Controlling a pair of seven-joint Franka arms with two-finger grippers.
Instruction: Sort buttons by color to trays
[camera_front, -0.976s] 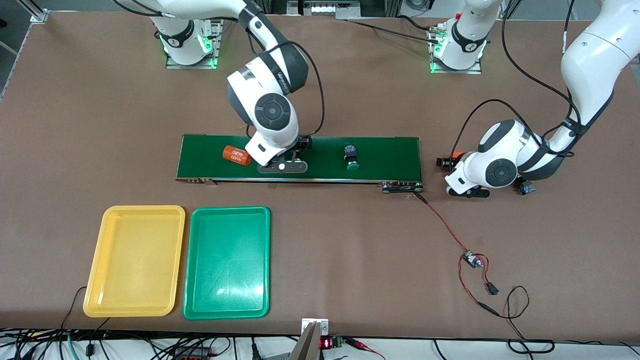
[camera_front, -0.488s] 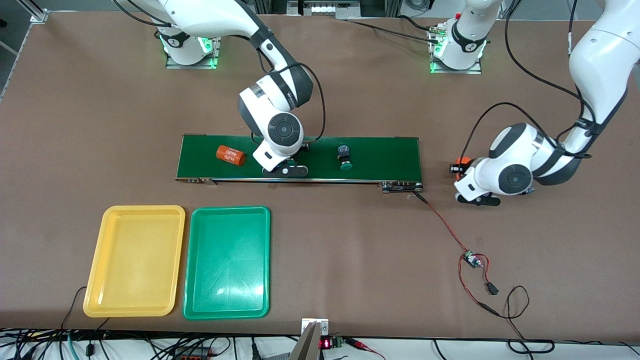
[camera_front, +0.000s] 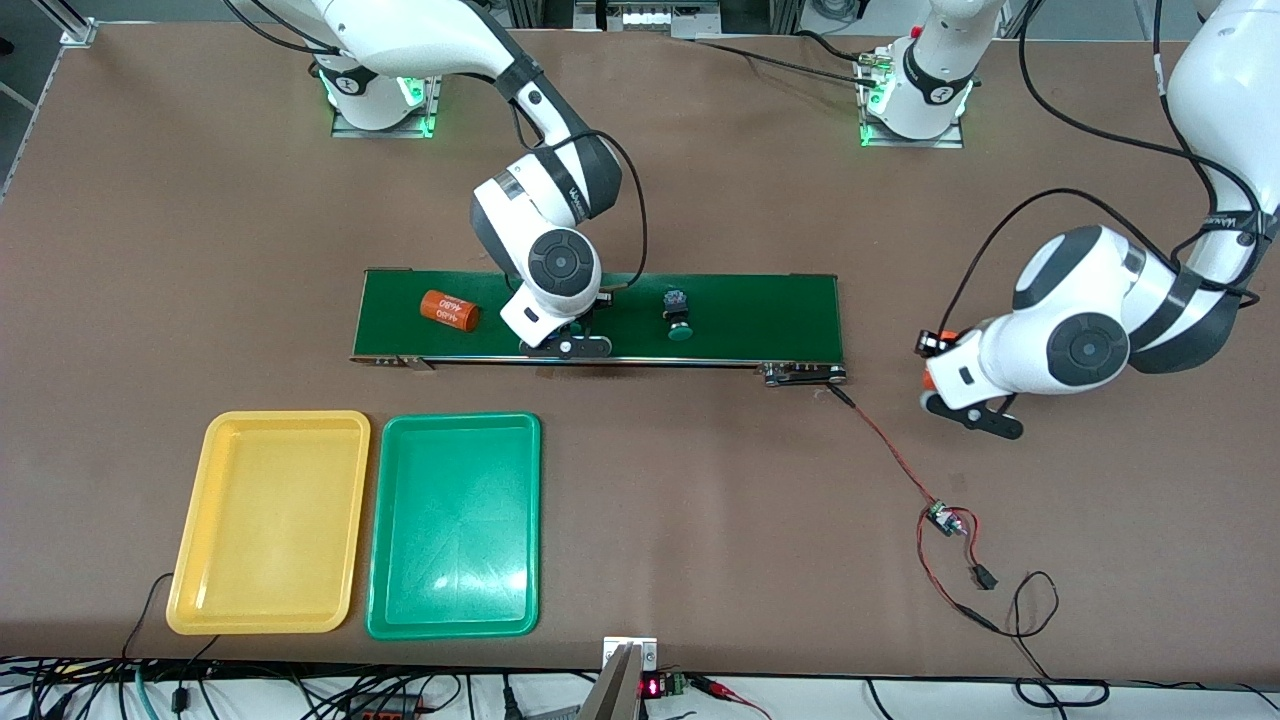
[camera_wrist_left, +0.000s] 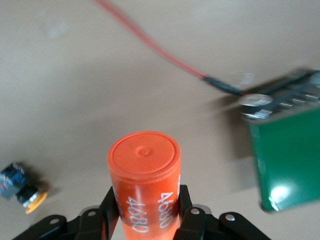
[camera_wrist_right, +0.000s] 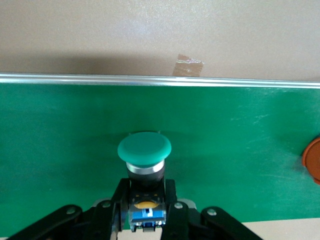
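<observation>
My right gripper (camera_wrist_right: 145, 202) is shut on the black-and-blue body of a green-capped button (camera_wrist_right: 144, 148), low over the dark-green conveyor belt (camera_wrist_right: 60, 130). In the front view that gripper (camera_front: 573, 332) sits at the belt's nearer edge. A second green-capped button (camera_front: 678, 316) lies on the belt, toward the left arm's end. My left gripper (camera_wrist_left: 146, 207) is shut on an orange cylinder (camera_wrist_left: 144, 162) with white print, over the bare table just off the belt's end (camera_front: 940, 350). A yellow-capped button (camera_wrist_left: 25, 187) lies on the table below it. The yellow tray (camera_front: 268, 432) and green tray (camera_front: 455, 432) stand side by side, both holding nothing.
Another orange cylinder (camera_front: 448, 310) lies on the belt (camera_front: 760, 315) toward the right arm's end. A red wire runs from the belt's motor end (camera_front: 805, 375) to a small circuit board (camera_front: 940, 518) with loose cables on the table.
The right gripper came down onto the belt and shut on a green button. The left gripper shut on the orange cylinder and lifted it. The loose things on the belt drifted toward the right arm's end.
</observation>
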